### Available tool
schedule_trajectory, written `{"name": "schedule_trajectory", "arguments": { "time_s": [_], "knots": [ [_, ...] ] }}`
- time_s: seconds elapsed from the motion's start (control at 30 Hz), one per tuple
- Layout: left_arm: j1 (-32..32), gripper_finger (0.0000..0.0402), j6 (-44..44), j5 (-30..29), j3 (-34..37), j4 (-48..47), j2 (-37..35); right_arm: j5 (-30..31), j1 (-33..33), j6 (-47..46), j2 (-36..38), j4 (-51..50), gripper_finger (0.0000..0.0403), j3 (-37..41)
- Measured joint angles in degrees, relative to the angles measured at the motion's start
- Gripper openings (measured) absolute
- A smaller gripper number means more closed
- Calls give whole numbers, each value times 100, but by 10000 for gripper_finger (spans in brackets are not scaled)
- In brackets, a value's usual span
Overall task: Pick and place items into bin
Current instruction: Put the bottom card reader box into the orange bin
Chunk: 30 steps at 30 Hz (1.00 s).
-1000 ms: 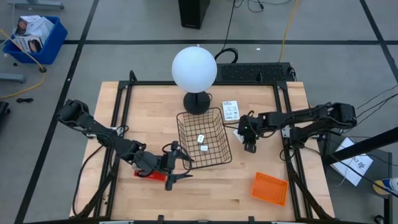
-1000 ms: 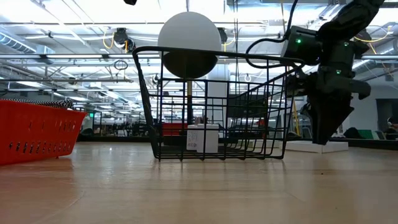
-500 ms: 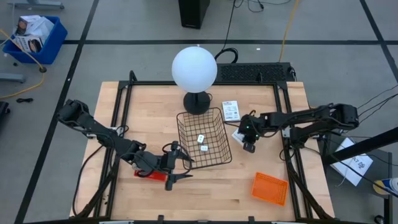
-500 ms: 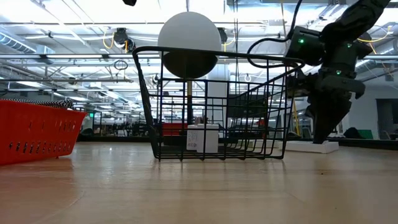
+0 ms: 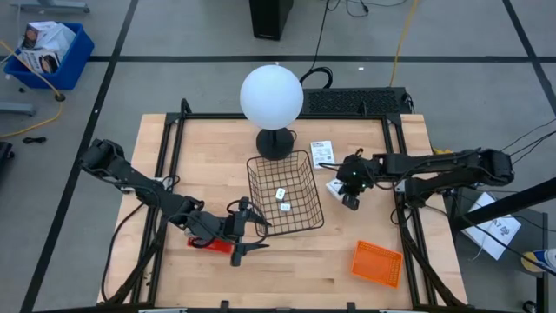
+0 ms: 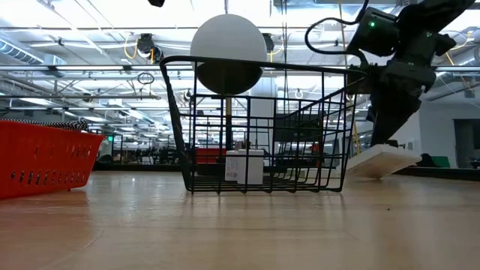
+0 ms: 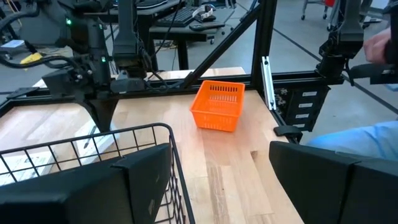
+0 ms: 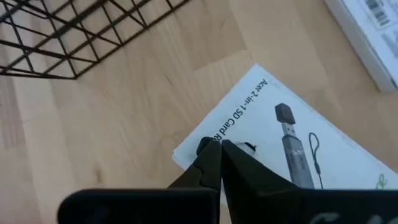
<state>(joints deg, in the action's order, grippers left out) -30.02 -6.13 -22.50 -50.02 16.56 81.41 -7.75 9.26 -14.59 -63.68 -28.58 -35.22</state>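
The right gripper (image 5: 351,196) pinches a packet (image 6: 382,160), tilted off the desk (image 5: 208,139) in the low view only. The left gripper (image 5: 246,231) rests spread wide left of the basket (image 5: 306,155).

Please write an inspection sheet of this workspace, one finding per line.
Surface: wooden table, bare in front.
Job's things: two white blocks inside wire basket; one white packet lifted at one edge, tilted; second packet flat beside lamp.
Clutter: orange bin.
Grippers: right gripper fingers pinch the tilted packet's edge; left gripper waits at basket's corner.
Cables: on floor behind table.
Surroundings: blue crate on floor.
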Motion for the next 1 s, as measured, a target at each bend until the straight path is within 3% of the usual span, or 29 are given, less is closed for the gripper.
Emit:
{"name": "schedule_trajectory", "arguments": {
  "time_s": [1.0],
  "knots": [
    [0,273,-9,-2,0,-2,0,364,-188,-298,838,86,0,-7]
  ]
}}
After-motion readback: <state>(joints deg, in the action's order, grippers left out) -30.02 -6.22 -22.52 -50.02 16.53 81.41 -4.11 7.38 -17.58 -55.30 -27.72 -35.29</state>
